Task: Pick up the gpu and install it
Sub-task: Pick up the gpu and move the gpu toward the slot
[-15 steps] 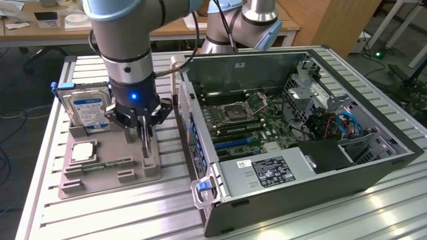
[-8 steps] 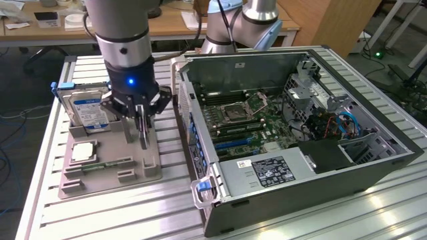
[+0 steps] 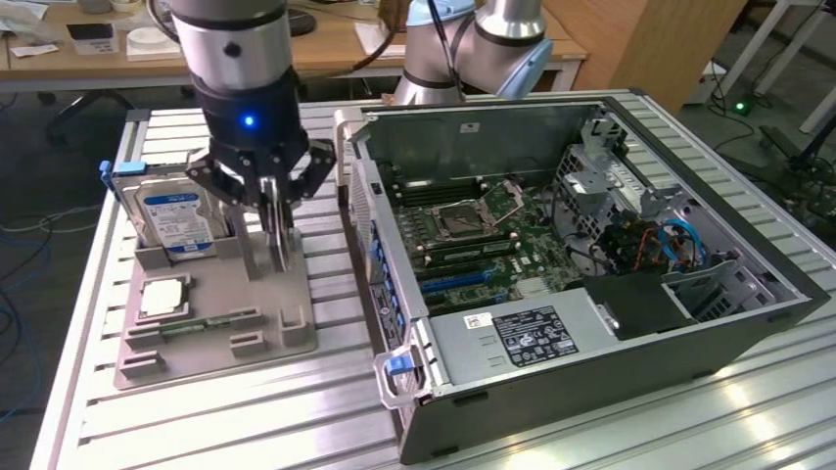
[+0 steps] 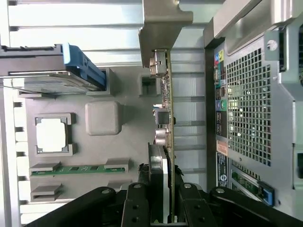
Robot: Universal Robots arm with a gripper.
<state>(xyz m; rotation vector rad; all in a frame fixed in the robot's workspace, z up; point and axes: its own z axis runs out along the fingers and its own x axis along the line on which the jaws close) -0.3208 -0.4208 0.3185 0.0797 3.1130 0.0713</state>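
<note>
Grasping is done: the flat gpu card (image 3: 278,250) (image 4: 166,109) with silver end bracket is clenched in the black pincer (image 3: 272,220) (image 4: 163,189), at the grey holder (image 3: 235,299) below; installation in the open metal case (image 3: 523,127) alongside is left.

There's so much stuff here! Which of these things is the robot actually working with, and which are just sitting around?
In the job:
gripper, clamped on the gpu, which stands upright at the gray tray
open computer case
its motherboard

Just lying about:
hard drive
processor chip
memory stick
All three sit in the gray tray.
</note>
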